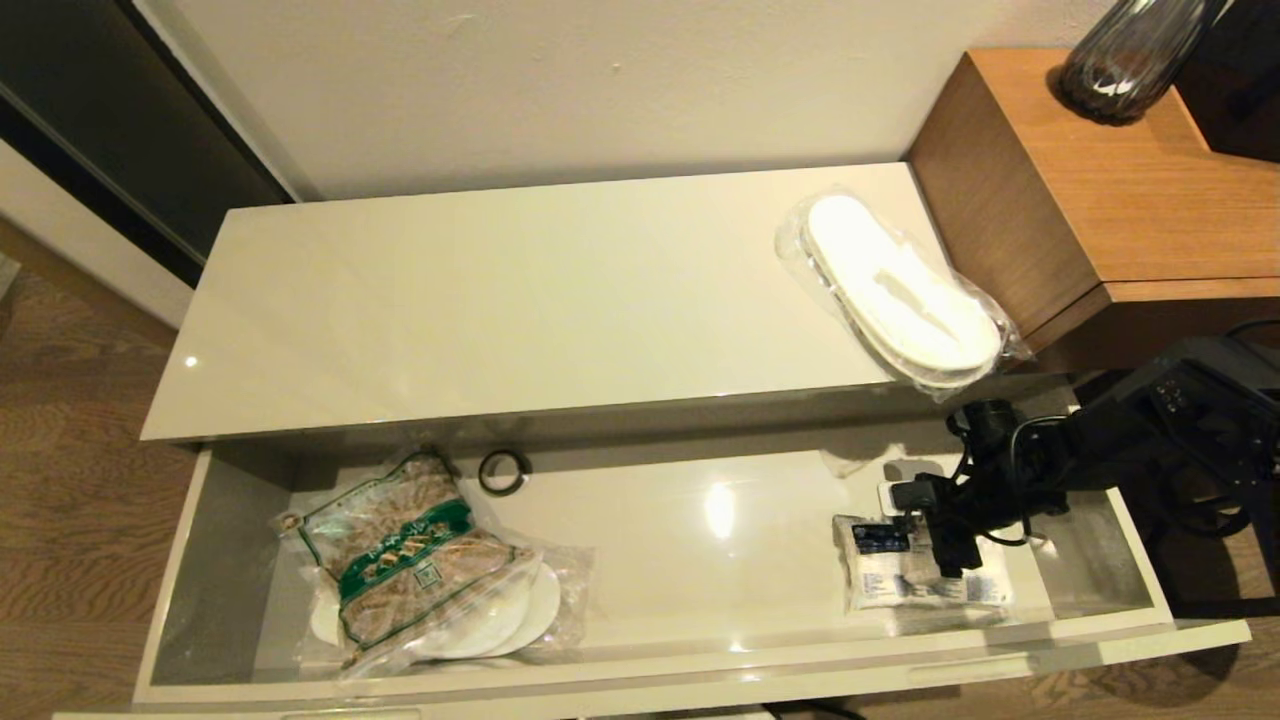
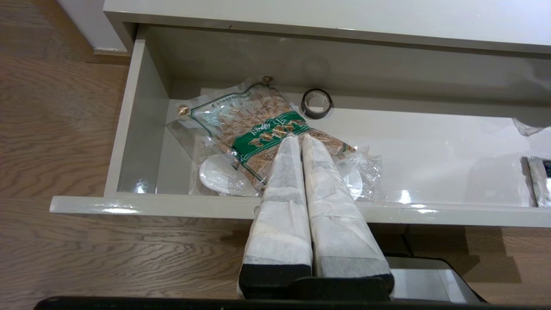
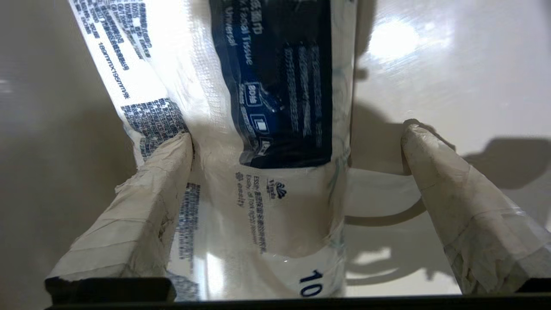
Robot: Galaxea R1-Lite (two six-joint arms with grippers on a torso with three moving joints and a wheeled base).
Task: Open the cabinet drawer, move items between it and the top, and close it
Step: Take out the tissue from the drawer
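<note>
Right gripper (image 3: pixel 297 142), fingers spread wide, straddles the flat white blue-labelled packet (image 1: pixel 920 578) near the glossy beige drawer's (image 1: pixel 1140 575) right wall, angled downward.

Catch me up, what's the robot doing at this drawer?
The cabinet drawer is pulled open. The right gripper is down inside it, open, its fingers straddling the white packet with the dark blue label, not yet closed on it. The wrapped slippers already lie on the top. The left gripper hangs shut in front of the drawer, outside it.
</note>
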